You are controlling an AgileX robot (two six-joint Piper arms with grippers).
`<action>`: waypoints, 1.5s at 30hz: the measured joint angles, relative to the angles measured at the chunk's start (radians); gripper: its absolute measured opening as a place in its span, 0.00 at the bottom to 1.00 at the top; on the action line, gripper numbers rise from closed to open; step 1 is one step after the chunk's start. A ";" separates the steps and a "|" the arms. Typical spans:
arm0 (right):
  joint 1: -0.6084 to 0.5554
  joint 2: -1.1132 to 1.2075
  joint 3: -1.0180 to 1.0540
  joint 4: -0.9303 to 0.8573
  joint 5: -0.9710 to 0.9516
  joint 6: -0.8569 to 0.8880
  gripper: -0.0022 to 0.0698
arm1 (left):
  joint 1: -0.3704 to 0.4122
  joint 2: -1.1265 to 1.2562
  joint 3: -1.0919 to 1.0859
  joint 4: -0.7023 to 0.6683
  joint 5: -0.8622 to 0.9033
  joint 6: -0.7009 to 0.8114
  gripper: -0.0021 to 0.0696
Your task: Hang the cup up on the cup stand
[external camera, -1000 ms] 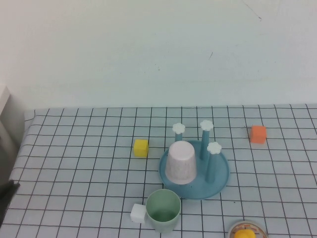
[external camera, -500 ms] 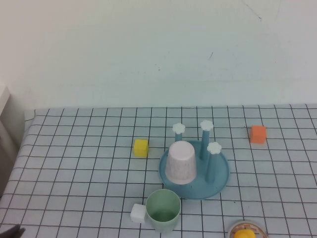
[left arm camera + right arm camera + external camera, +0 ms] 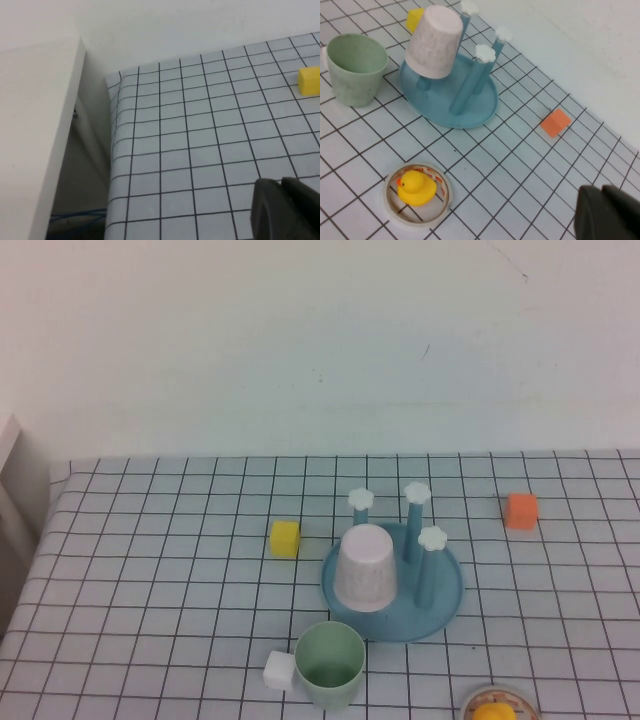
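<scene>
High view shows neither arm over the table; the cup (image 3: 329, 664) stands upright, mouth up, on the grid cloth (image 3: 150, 570) just at the seven-o'clock edge of the stand (image 3: 445, 605), with a white cube (image 3: 279, 670) touching or nearly touching it at its nine o'clock. The pink cup (image 3: 364, 567) already sits upside down over one peg, and three capped pegs (image 3: 431, 540) are free at twelve to three o'clock of it. Left wrist view has the left gripper (image 3: 281, 184) with its fingers pressed together and empty, above bare cloth near the table's left edge, a yellow cube (image 3: 310, 81) well apart from it. Right wrist view has the right gripper (image 3: 601, 192) likewise closed and holding nothing, raised off the cloth on the right side, with the duck (image 3: 416, 187) in its ring, the orange cube (image 3: 555, 122), the stand and the cup all before it. My judgement: the task is at its start, the step in hand being the left arm's withdrawal from the table, with the right arm still and the cup not yet grasped. The next move calls for an arm, probably the right as it faces the cup, to spread its fingers, come down on the cup's rim or wall clear of the white cube, lift, turn it mouth down, and lower it over a free peg without knocking the pink cup.
</scene>
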 joint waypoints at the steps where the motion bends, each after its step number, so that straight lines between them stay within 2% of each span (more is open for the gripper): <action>1: 0.000 0.000 0.000 0.000 0.003 0.000 0.03 | 0.005 0.000 0.005 -0.005 -0.007 -0.003 0.03; 7: 0.000 0.000 0.000 0.000 0.026 0.000 0.03 | 0.004 0.002 0.092 -0.028 -0.063 -0.012 0.03; 11: 0.000 0.000 0.000 0.000 0.031 0.000 0.03 | 0.004 0.004 0.142 -0.083 -0.164 0.020 0.03; 18: 0.000 0.000 0.000 0.000 0.033 0.000 0.03 | 0.004 0.004 0.143 -0.121 -0.171 0.127 0.03; 45: 0.000 0.000 0.000 0.003 0.033 0.000 0.03 | 0.004 0.004 0.143 -0.153 -0.172 0.139 0.03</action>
